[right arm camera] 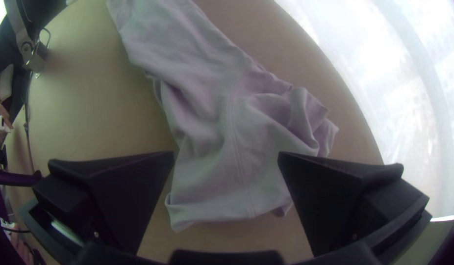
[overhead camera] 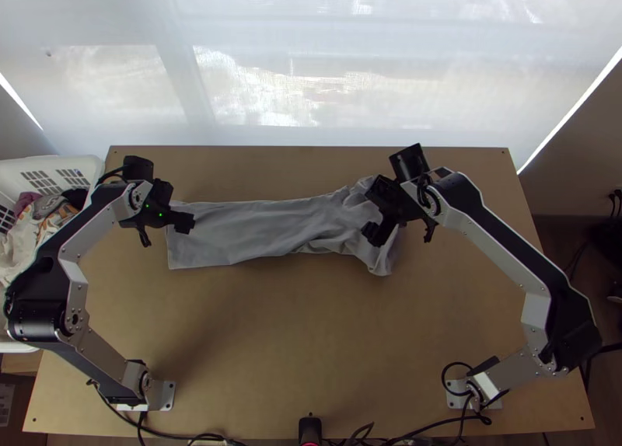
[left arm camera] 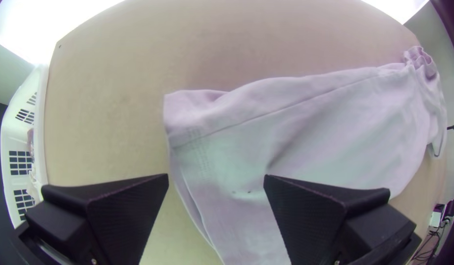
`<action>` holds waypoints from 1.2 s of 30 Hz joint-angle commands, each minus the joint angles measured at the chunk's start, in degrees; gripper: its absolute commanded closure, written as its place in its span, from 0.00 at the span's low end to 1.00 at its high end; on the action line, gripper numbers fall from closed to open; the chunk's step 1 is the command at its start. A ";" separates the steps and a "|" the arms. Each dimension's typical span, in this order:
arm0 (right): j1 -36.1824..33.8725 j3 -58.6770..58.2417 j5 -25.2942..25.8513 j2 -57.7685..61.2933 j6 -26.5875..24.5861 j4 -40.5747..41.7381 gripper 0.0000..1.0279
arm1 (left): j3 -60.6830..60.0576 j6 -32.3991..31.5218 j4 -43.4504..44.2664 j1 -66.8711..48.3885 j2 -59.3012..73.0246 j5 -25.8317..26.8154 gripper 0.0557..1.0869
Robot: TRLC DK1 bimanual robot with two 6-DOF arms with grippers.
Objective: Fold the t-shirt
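Lot: one t-shirt, two grippers, one basket

T-shirt [overhead camera: 264, 227], pale, one: laid in a long strip across the table [overhead camera: 311, 345], flatter at its left end, rumpled at its right.
Left gripper [overhead camera: 165, 228], one: above the left end, its two fingers spread wide.
Right gripper [overhead camera: 378, 211], one: above the rumpled end, its two fingers likewise apart.
Basket [overhead camera: 87, 166], white, one: beyond the table's left edge, with clothes inside.

Grey t-shirt [overhead camera: 264, 228]; long strip, rumpled end
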 commanded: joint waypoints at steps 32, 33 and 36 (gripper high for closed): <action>0.36 0.30 0.76 14.88 -2.28 5.10 0.04 | 10.85 -4.69 -6.94 -1.36 -0.80 11.25 0.97; 0.36 0.13 0.84 15.41 -2.19 5.36 0.04 | 12.08 -4.69 -8.08 -1.62 -1.06 11.60 0.97; 0.36 -0.49 1.11 16.47 -2.01 6.50 0.04 | 15.60 -5.13 -10.54 -2.50 -1.59 13.54 0.97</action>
